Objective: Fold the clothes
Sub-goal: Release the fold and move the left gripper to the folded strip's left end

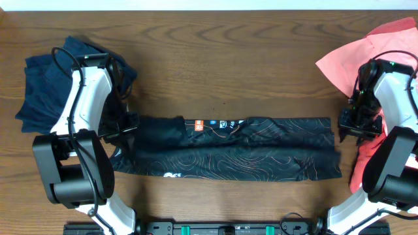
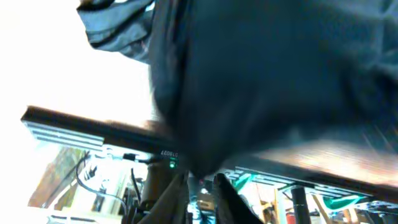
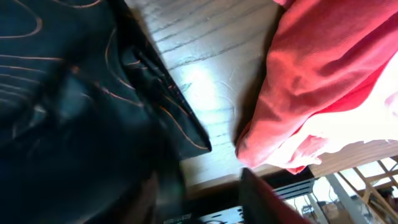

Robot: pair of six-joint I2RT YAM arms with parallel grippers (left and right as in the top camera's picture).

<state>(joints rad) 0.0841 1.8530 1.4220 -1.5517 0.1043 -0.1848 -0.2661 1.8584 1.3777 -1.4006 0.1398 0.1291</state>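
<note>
Nearest the lens, the black garment (image 2: 261,74) fills most of the left wrist view, and its folds narrow down into the left gripper (image 2: 200,186) at the bottom edge of the frame. I read those jaws as just opening and letting go of the cloth. In the overhead view the same garment, printed with thin contour lines, lies as a long horizontal band across the near centre of the table (image 1: 228,65). The left gripper sits on the band's left end. The right gripper (image 1: 358,124) stands just beside the band's right end. In the right wrist view that gripper's fingers (image 3: 267,196) stand well apart. The bare table edge and part of the black garment show between them, and I read them as spread and gripping nothing. The corner of the black garment lies just above the gap. A red garment (image 1: 379,46) is bunched at the far right of the table, partly under the right arm. A navy garment (image 1: 39,91) is heaped at the far left, behind the left arm.
</note>
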